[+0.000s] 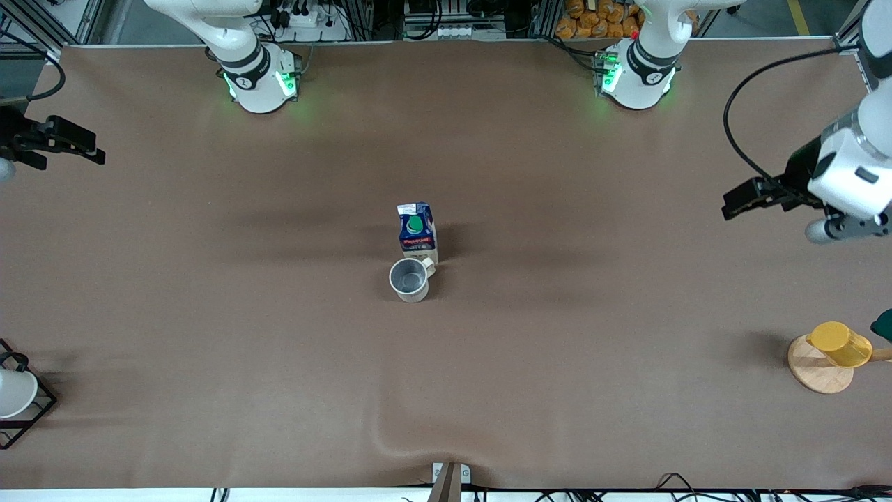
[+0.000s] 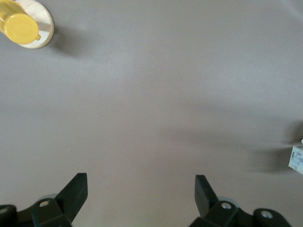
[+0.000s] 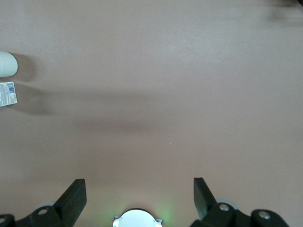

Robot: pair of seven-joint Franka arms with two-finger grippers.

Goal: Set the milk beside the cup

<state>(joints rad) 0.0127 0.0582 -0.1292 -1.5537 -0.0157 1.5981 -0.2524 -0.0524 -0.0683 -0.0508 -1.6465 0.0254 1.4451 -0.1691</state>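
Note:
The milk (image 1: pixel 417 233), a dark-blue carton with a green cap, stands upright in the middle of the table. The cream-white cup (image 1: pixel 409 279) stands right beside it, nearer to the front camera, with its handle against the carton's base. My left gripper (image 1: pixel 740 199) hangs open and empty over the left arm's end of the table. My right gripper (image 1: pixel 83 145) hangs open and empty over the right arm's end. The left wrist view shows my open left gripper (image 2: pixel 140 190) and an edge of the milk (image 2: pixel 297 159). The right wrist view shows my open right gripper (image 3: pixel 139 191), the cup (image 3: pixel 7 64) and the milk (image 3: pixel 7 93).
A yellow cup (image 1: pixel 841 344) hangs on a wooden cup stand at the left arm's end, also in the left wrist view (image 2: pixel 19 27). A white cup in a black wire rack (image 1: pixel 15 395) stands at the right arm's end. The tablecloth has a wrinkle (image 1: pixel 390 438) near the front edge.

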